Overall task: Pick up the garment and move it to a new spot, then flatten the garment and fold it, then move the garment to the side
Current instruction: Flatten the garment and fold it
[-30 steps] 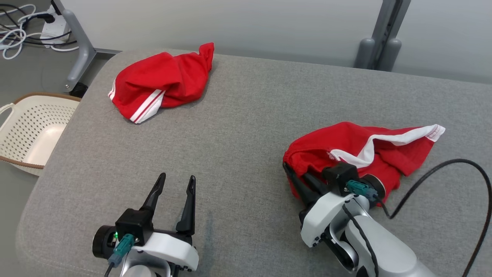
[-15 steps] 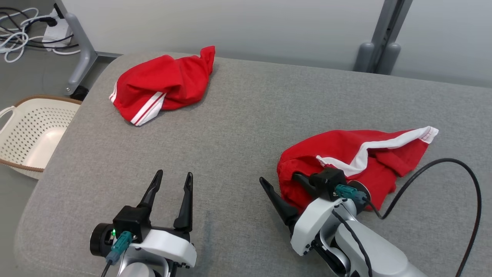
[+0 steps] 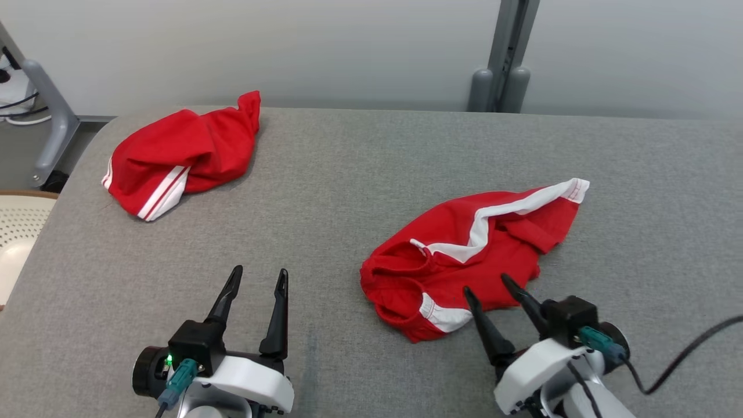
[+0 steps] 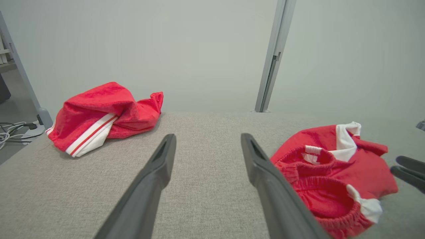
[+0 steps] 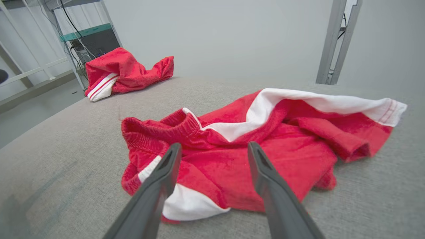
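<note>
Head view: garment (image 3: pixel 470 255) lies crumpled on the grey padded table (image 3: pixel 360 174), right of centre, just ahead of the right gripper (image 3: pixel 486 283). Its jaws are spread w/ nothing between them. The tips are at the garment's near edge; can't tell if they touch. Left gripper (image 3: pixel 260 270) is low on the left, jaws spread too, empty, well apart from the garment. A second garment (image 3: pixel 180 154), same red and white, is bunched at the far left corner.

Left wrist view: looking btwn the spread fingers at bare table, the garment is off to the right.

Right wrist view: the elastic waistband (image 5: pixel 156 132) is rucked up nearest the fingers and the white stripe (image 5: pixel 298 103) is folded back over the red.

Risk, imo: the cloth is doubled on itself, so a pinch at the near edge may catch several layers, or only one, and it would drag as a lump instead of opening flat. The black cable (image 3: pixel 685 360) off the right wrist could snag the cloth on a sweep.

Surface and room: woven grey cover, prob. some grip, w/ rounded corners. Pale wall and a grey post (image 3: pixel 505 58) stand behind. A perforated basket (image 3: pixel 17 232) sits off the left edge, w/ cords (image 4: pixel 13 129) on the floor.
</note>
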You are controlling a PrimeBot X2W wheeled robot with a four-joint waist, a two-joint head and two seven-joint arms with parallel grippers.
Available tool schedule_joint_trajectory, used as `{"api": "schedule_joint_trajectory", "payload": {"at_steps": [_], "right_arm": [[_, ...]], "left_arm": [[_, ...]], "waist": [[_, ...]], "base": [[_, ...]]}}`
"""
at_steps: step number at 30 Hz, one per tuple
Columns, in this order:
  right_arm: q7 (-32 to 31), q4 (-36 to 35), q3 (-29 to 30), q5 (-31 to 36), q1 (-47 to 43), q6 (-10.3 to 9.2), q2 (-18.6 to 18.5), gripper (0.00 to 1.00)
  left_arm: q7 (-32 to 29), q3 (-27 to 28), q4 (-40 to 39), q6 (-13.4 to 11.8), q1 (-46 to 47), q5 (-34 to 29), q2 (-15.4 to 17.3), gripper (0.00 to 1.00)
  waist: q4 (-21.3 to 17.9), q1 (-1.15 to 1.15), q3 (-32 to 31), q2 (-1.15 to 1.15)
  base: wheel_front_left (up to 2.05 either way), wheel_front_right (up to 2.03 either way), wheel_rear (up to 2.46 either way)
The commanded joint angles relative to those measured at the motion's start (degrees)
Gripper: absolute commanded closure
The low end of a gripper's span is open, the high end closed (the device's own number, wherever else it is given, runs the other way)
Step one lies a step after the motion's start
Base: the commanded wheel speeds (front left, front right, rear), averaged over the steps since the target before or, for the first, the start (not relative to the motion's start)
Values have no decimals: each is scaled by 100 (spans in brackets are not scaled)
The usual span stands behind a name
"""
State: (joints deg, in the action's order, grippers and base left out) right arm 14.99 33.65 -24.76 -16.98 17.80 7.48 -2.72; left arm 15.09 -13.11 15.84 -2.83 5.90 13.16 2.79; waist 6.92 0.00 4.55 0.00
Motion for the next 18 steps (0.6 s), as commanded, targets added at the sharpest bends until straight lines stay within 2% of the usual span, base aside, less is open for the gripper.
{"api": "schedule_joint_trajectory", "payload": {"at_steps": [1,10,18], "right_arm": [[29,-191,311,152,-201,3,-34,0],[28,-1194,1925,758,-915,2,-30,0],[28,-1610,2530,818,-1183,3,-29,0]], "left_arm": [[10,8,-4,14,-63,-26,21,0],[11,-36,4,17,-58,-15,21,0],[11,-82,-25,8,-99,16,21,0]], "waist": [[-118,0,-42,0],[-448,0,-81,0],[-583,0,-116,0]], "base": [[0,0,0],[0,0,0],[0,0,0]]}}
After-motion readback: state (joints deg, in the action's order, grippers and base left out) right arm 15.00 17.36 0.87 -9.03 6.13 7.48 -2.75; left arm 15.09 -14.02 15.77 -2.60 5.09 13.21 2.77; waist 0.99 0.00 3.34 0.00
